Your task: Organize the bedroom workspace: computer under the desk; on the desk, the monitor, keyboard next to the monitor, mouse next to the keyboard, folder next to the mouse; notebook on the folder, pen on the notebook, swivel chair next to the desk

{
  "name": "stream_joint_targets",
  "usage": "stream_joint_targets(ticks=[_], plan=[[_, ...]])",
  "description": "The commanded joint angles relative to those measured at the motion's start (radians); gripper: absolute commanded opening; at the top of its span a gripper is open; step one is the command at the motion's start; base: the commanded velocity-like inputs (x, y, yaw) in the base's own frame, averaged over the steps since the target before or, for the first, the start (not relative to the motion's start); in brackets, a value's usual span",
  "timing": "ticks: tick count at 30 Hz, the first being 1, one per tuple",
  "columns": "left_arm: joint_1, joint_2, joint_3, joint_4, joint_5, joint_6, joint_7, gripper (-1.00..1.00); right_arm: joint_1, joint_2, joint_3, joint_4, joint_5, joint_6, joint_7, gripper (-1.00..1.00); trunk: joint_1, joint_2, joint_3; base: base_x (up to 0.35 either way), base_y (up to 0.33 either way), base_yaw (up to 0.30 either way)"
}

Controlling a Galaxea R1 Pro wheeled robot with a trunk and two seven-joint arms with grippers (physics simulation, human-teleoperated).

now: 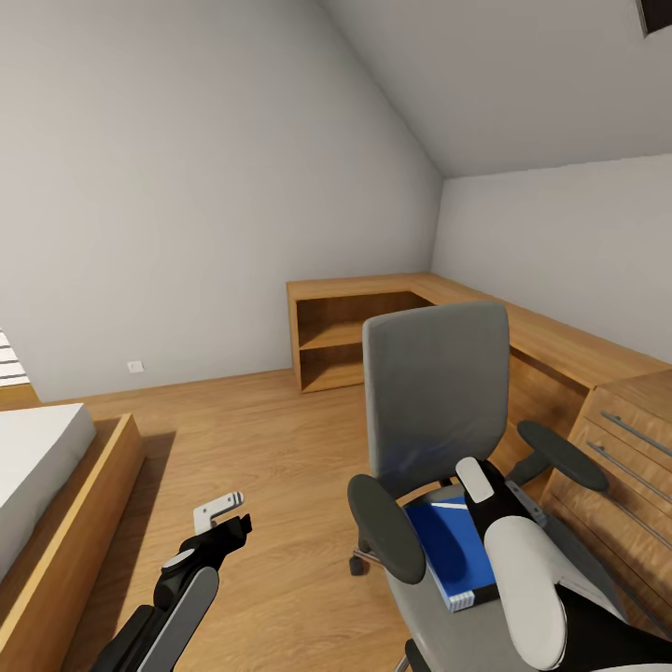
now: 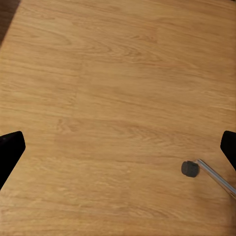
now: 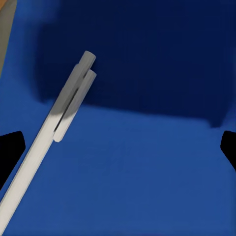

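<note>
Oak shelf unit in corner, oak drawers at right, bed at left.

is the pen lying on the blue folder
Yes, the pen lies flat on the blue folder, which rests on the chair seat.

Your swivel chair stands at about 4 o'clock in the head view, with the folder lying on its seat and the pen resting on the folder. Behind the chair, a low shelf unit runs along the wall. The drawers sit at 3 o'clock, the bed at 8 o'clock.
</note>
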Motion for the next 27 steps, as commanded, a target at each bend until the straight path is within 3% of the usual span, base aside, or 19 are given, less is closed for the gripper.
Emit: stream_joint_targets(ticks=[1, 17, 27], plan=[[-0.001, 0.001, -0.003, -0.001, 0.007, 0.002, 0.008, 1.0, 0.0, 0.001, -0.004, -0.003, 0.002, 0.01, -0.003, 1.0, 0.0, -0.001, -0.001, 0.0, 0.0, 0.0], [-0.001, 0.002, -0.001, 0.0, 0.008, 0.001, 0.008, 1.0, 0.0, 0.001, -0.003, -0.003, 0.003, 0.011, -0.003, 1.0, 0.0, -0.001, -0.001, 0.003, 0.003, 0.0], [-0.001, 0.002, -0.002, 0.005, 0.007, 0.002, 0.008, 1.0, 0.0, 0.001, -0.003, -0.003, 0.003, 0.011, -0.003, 1.0, 0.0, -0.001, -0.001, 0.098, 0.09, 0.0]])
